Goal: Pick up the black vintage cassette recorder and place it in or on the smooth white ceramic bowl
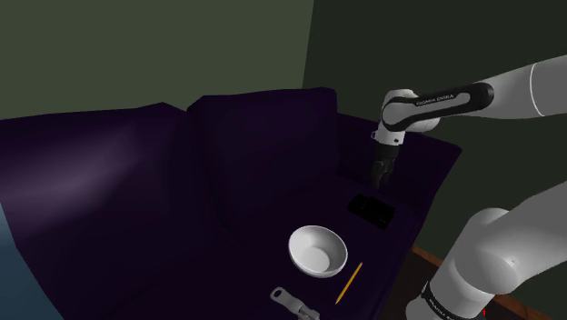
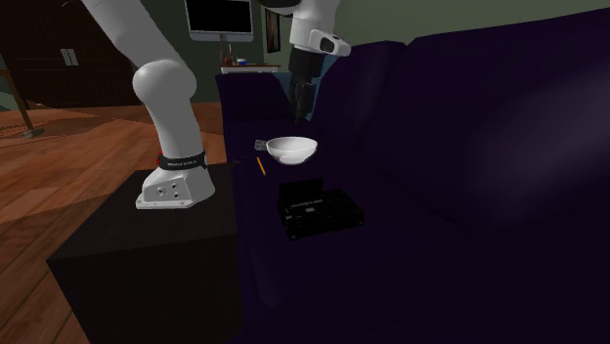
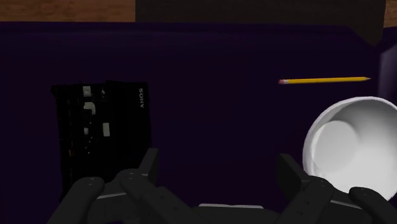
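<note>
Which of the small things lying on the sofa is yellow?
The pencil, thin and lying flat beside the white bowl; the cassette recorder is black, the remaining object grey.

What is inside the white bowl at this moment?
Nothing: the bowl shows a bare white inside. The cassette recorder lies outside it on the dark sofa. What is under the bowl is covered.

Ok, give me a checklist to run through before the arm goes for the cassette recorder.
1. gripper open and empty: ok.
2. cassette recorder flat on the sofa seat, nothing on top: ok.
3. gripper lined up over the cassette recorder: not ok; in the wrist view it lies off to one side, not between the jaws.
4. bowl upright and empty: ok.
5. pencil apart from the bowl: ok.
</note>
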Robot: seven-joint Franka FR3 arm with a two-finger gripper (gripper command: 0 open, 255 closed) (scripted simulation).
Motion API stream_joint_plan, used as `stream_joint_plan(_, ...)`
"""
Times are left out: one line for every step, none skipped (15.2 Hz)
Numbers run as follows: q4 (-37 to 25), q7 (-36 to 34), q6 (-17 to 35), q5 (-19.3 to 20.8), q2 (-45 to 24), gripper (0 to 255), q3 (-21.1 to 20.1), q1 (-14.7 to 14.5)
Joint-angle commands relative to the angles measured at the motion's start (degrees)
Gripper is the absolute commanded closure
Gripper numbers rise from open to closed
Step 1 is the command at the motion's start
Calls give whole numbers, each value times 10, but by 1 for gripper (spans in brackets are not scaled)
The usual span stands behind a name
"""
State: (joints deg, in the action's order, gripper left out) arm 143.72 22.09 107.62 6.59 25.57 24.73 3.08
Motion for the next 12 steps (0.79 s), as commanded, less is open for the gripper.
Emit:
stream_joint_plan(-14,42,33,-9,-50,0,29,-4)
stream_joint_plan(-21,63,47,-15,-73,0,41,-7)
stream_joint_plan(-29,84,60,-24,-97,0,54,-9)
stream_joint_plan(-38,107,73,-35,-122,0,66,-11)
stream_joint_plan(-48,130,85,-48,-149,0,77,-14)
stream_joint_plan(-59,155,95,-63,-176,0,87,-16)
stream_joint_plan(-70,180,105,-80,-204,0,96,-17)
stream_joint_plan(-83,206,113,-99,-233,0,103,-16)
stream_joint_plan(-96,233,120,-119,-262,0,108,-15)
stream_joint_plan(-111,259,126,-141,-292,0,111,-11)
stream_joint_plan(-119,273,128,-152,-307,0,110,-8)
stream_joint_plan(-114,276,136,-155,-311,0,108,-6)
